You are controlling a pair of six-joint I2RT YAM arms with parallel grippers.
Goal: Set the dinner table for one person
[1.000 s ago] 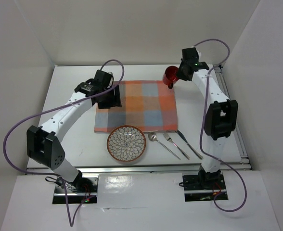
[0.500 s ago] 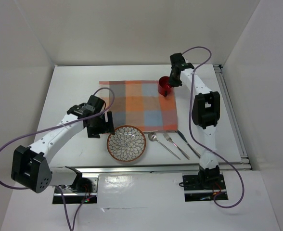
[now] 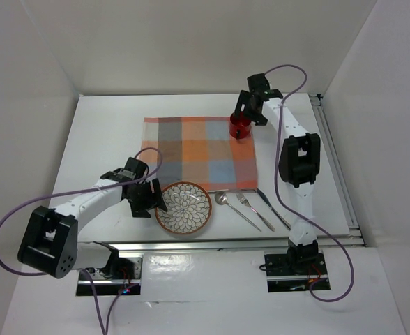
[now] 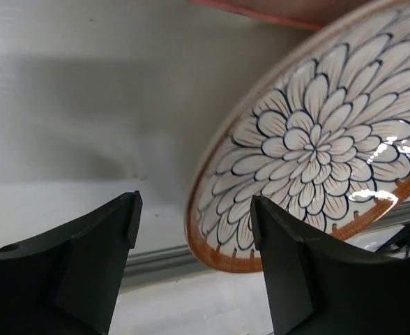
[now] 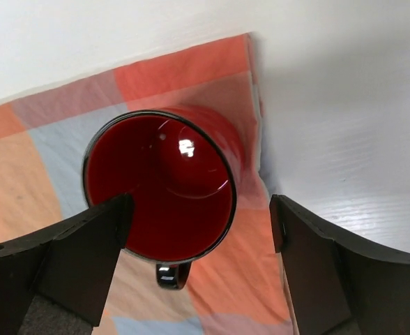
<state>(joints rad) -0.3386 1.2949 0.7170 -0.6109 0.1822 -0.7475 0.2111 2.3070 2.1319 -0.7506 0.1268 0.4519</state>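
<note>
Dinner table (image 3: 107,139) flat, white; plate (image 3: 183,207) round, glossy

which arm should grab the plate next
Left: the left hand, open, sits right at the plate rim. The right hand is far off, open around the red mug on the placemat.

Plain white walls (image 3: 191,42), soft even light

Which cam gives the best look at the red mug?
Right wrist: the red mug fills the frame, rim, inside and handle all clear, standing on the placemat. Top external shows it small. Left wrist misses it.
</note>
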